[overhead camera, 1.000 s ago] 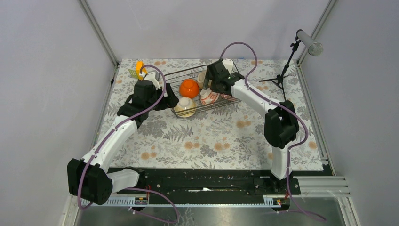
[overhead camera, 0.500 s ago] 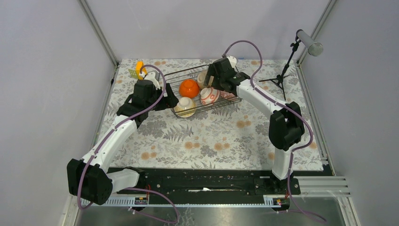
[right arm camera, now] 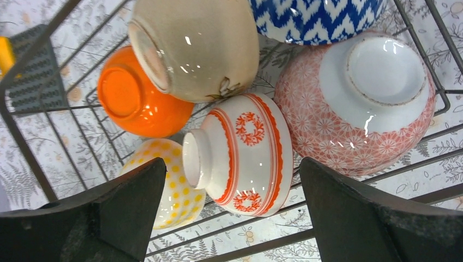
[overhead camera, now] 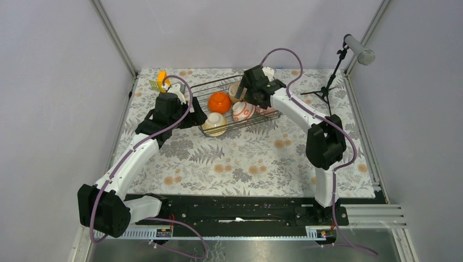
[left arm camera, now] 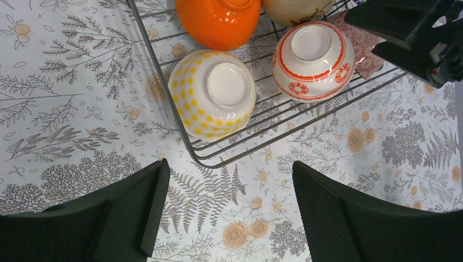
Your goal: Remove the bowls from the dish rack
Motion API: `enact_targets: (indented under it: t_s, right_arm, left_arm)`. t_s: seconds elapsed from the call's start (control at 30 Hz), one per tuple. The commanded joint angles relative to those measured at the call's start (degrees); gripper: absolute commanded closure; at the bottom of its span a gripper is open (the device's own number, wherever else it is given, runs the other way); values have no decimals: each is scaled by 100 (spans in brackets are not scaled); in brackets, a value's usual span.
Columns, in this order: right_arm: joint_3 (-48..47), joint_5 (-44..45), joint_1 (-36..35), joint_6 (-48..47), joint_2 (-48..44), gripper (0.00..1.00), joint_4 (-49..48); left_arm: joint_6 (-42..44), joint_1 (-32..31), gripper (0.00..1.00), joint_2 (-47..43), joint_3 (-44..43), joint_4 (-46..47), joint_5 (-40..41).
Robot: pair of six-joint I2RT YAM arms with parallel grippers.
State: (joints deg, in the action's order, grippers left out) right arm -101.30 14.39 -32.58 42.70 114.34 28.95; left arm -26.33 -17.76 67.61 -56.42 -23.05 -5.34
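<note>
Cloth (overhead camera: 240, 158) printed with ferns and flowers is covering the table in front of the arm bases. Reaching over it from the near left, the left gripper (left arm camera: 229, 218) is hovering just short of the near corner of the dish rack (left arm camera: 188, 143), its jaws spread wide and holding nothing. Right inside that corner the cream bowl with yellow dots (left arm camera: 213, 93) is lying bottom up, and beside it to the right the white bowl with red lines (left arm camera: 312, 60) is sitting the same way, its foot ring facing the left wrist camera. Behind the dotted one the orange bowl (left arm camera: 218, 19) is resting on the wires. The right gripper (right arm camera: 232, 169) is hanging above the rack's right half, its fingers (right arm camera: 377, 218) parted and gripping nothing; in its own view they are framing the white bowl with red lines, though whether they are touching it I cannot tell. Next to that bowl the pink patterned bowl (right arm camera: 355, 103) is lying upturned, touching it. Farther in, the beige bowl (right arm camera: 202, 46) is tipping on its side beside the orange one, and the blue-white zigzag bowl (right arm camera: 316, 19) is showing at the far edge of the view. All six are sitting inside the rack. Beyond the rack's far left corner an orange block (overhead camera: 162, 80) is standing on the cloth, and at the far right a microphone stand (overhead camera: 333, 73) is rising.
</note>
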Motion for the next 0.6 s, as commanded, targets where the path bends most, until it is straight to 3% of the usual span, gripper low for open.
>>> enact_targets:
  t_s: [0.0, 0.57]
  right_arm:
    - [-308, 183, -6, 179, 189, 0, 365]
    - [-220, -20, -10, 242, 472, 0, 385]
  left_arm:
    - [88, 3, 13, -108, -202, 142, 94]
    - [137, 3, 13, -41, -239, 114, 136]
